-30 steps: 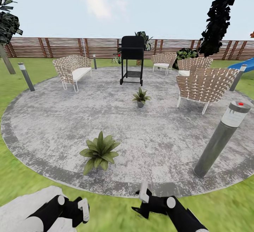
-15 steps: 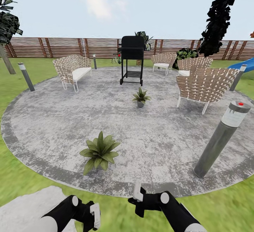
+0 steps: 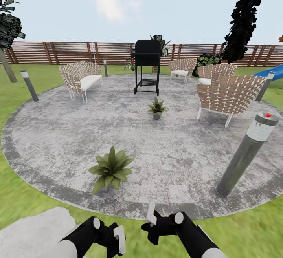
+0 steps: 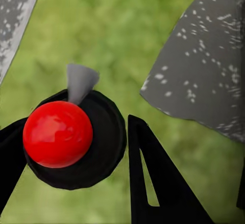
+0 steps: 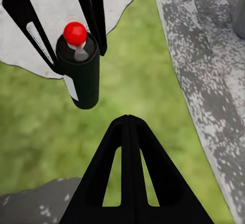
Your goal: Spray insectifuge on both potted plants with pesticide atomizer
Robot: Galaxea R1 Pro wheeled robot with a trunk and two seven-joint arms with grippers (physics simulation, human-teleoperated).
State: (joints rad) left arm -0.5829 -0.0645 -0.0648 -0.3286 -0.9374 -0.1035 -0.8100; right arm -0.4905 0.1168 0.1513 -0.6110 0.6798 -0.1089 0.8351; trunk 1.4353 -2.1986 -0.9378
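The left black two-fingered gripper [image 3: 114, 239] clasps the slender black pesticide atomizer with a red button on its dark cap [image 5: 77, 65] over green lawn [image 3: 251, 226]; the right black gripper [image 5: 128, 124] has fingers pressed together, empty. Beyond, two green-leaved potted plants [image 3: 111, 169] [image 3: 157, 108] stand on the round grey speckled patio [image 3: 59, 132].

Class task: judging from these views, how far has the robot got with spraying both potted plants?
Done: the pesticide atomizer, red-capped, sits between the left gripper fingers, off the grass.
In hand: both grippers, including the right gripper, are low over the lawn at the patio edge.
Left: spraying the near potted plant and the far potted plant; no spray shows.
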